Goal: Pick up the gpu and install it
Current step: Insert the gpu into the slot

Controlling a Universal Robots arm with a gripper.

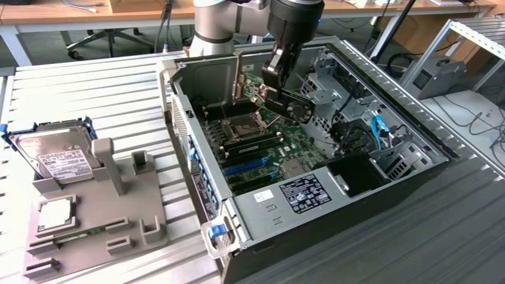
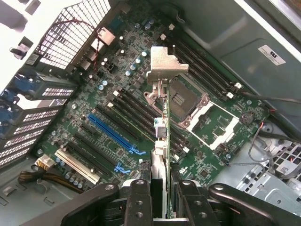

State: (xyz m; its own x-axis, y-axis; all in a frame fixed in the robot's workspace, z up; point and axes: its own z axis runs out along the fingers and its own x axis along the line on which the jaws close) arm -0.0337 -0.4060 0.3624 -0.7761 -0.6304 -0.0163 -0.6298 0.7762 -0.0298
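Observation:
My gripper (image 1: 274, 71) (image 2: 162, 188) is shut on the gpu (image 1: 294, 105) (image 2: 163, 122), a green card with a black cooler block and a silver end bracket (image 2: 165, 66). I hold it in the air inside the open computer case (image 1: 177, 112), above the green motherboard (image 1: 254, 148) (image 2: 108, 108). In the wrist view the card is seen edge-on, with dark fingers (image 2: 141, 200) on either side of it. It hangs over the black slots beside the processor socket (image 2: 188, 101). The long blue expansion slot (image 2: 110, 134) (image 1: 248, 167) lies to one side of it, uncovered.
On the exterior view's left a grey holder (image 1: 103, 225) carries a silver hard drive (image 1: 55, 154), a square silver chip (image 1: 55, 213) and a narrow green memory stick (image 1: 79, 232). Inside the case are drive cages (image 1: 332, 89), blue-tipped cables (image 1: 375, 133) and a black box (image 1: 359, 174).

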